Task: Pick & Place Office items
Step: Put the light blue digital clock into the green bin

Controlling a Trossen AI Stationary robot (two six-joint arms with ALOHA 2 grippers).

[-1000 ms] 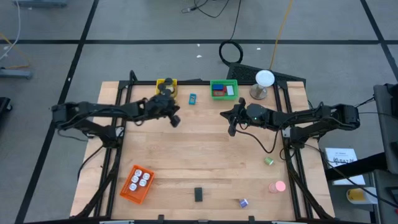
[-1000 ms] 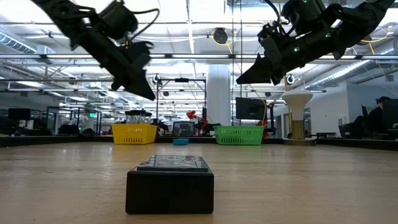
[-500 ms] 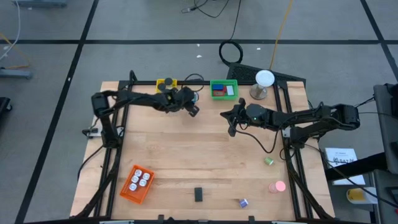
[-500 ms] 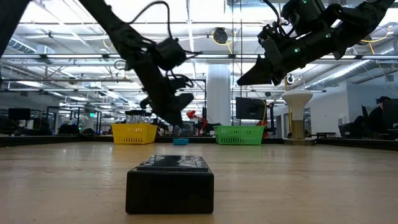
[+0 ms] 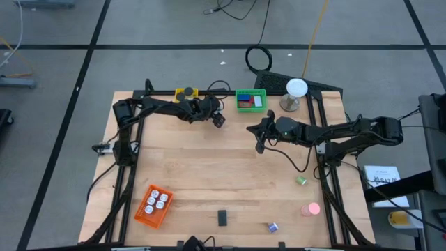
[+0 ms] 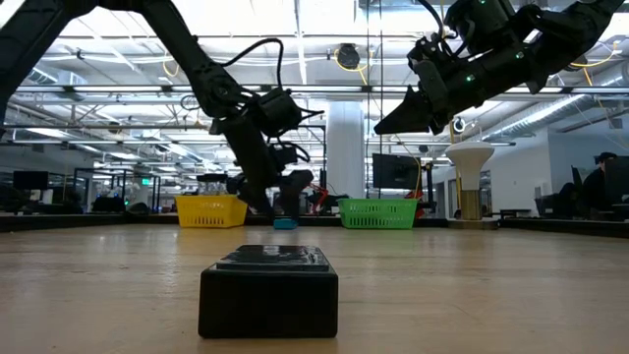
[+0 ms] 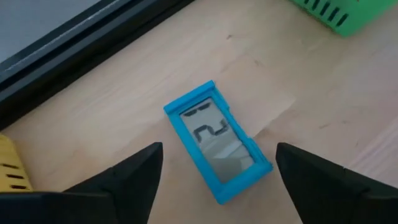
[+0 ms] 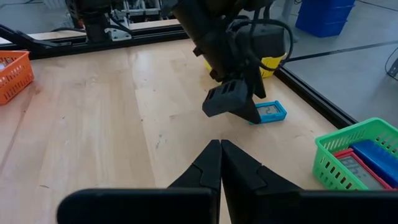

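A blue-framed flat block (image 7: pixel 217 140) with a grey face lies flat on the wood near the far edge, between the yellow basket (image 5: pixel 185 93) and the green basket (image 5: pixel 251 100). My left gripper (image 7: pixel 219 147) hangs just above it, open, one finger on either side, touching nothing; in the high view my left gripper (image 5: pixel 219 120) hides the block. The right wrist view shows the block (image 8: pixel 268 112) behind the left gripper's fingers (image 8: pixel 231 102). My right gripper (image 5: pixel 259 144) hovers shut and empty over the table's middle right.
The green basket holds red and blue blocks. An orange basket (image 5: pixel 153 205) with white bits sits at the near left. A black block (image 5: pixel 222 217), a purple clip (image 5: pixel 272 227), a pink round piece (image 5: pixel 310 208) and a green clip (image 5: pixel 301 180) lie near. A white flared piece on a stem stands at the far right.
My left gripper has swung toward the table's right and far edge and come down over the blue block, tipping further downward. Its fingers have opened wide. The blue block has not moved.
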